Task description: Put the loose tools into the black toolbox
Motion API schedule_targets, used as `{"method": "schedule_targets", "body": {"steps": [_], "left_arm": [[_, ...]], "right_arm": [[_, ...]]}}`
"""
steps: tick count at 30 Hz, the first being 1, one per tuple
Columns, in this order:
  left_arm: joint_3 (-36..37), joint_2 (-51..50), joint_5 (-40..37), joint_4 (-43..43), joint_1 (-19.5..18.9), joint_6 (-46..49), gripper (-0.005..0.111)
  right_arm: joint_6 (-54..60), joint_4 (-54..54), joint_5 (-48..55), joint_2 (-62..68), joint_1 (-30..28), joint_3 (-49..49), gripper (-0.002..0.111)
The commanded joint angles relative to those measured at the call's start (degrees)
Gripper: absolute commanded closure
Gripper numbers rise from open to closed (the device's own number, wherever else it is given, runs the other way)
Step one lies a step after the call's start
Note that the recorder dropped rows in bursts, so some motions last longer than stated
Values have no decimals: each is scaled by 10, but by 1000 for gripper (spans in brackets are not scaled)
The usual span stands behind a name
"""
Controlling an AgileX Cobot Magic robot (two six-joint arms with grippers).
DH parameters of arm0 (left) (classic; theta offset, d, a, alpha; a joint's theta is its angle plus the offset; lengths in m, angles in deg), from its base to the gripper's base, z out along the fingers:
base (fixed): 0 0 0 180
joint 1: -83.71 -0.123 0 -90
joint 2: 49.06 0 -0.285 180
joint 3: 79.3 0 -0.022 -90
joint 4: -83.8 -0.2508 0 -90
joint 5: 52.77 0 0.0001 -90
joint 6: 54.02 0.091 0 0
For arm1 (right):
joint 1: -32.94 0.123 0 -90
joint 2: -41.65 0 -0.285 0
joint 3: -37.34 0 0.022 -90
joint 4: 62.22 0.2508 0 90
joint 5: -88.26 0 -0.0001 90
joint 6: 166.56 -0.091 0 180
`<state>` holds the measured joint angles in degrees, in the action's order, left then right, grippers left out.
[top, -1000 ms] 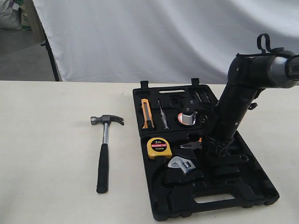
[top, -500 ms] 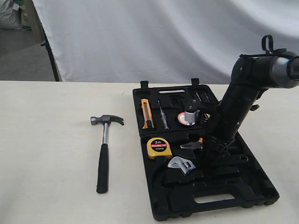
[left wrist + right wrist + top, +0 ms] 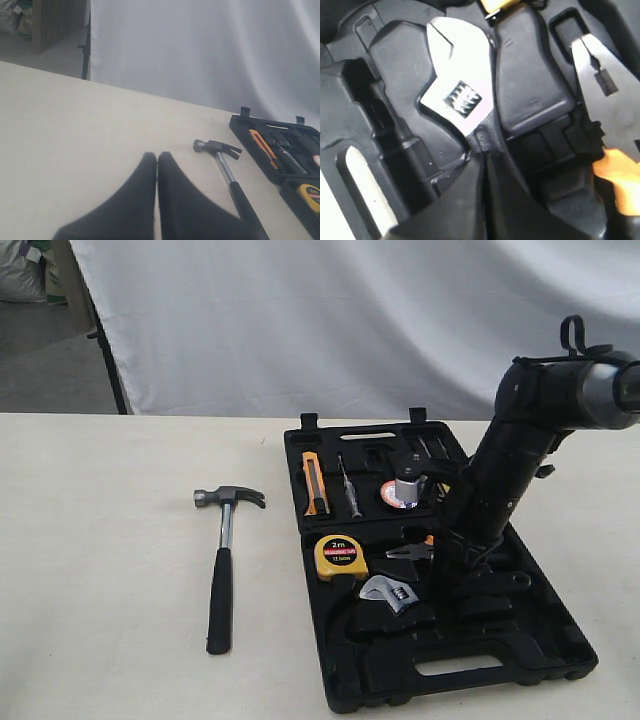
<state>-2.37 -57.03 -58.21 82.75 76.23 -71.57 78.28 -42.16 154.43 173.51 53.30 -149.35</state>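
Note:
The claw hammer [image 3: 222, 560] lies on the table left of the open black toolbox [image 3: 560, 640], also visible in the left wrist view [image 3: 227, 170]. My left gripper [image 3: 157, 156] is shut and empty above bare table, apart from the hammer. The silver adjustable wrench [image 3: 390, 592] lies in the toolbox's front half. My right gripper [image 3: 482, 147] is shut, its tips right at the start of the wrench's [image 3: 457, 95] black handle and covering the handle. The tape roll [image 3: 392, 495] sits in the toolbox's rear half.
Orange-handled pliers [image 3: 605, 100] lie in the case beside the wrench. A yellow tape measure [image 3: 340, 556], an orange knife [image 3: 315, 483] and a screwdriver [image 3: 348, 488] also sit in the case. A white backdrop hangs behind the table.
The right arm stands almost as it did a second ago. The wrench, hammer and toolbox have not moved.

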Motion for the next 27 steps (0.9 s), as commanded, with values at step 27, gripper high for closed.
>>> {"method": "schedule_targets", "body": {"steps": [27], "left_arm": [[-2,2,4,-3,-15,-3,106]], "right_arm": [[-24,41,38,-11,50,-53,109]]}}
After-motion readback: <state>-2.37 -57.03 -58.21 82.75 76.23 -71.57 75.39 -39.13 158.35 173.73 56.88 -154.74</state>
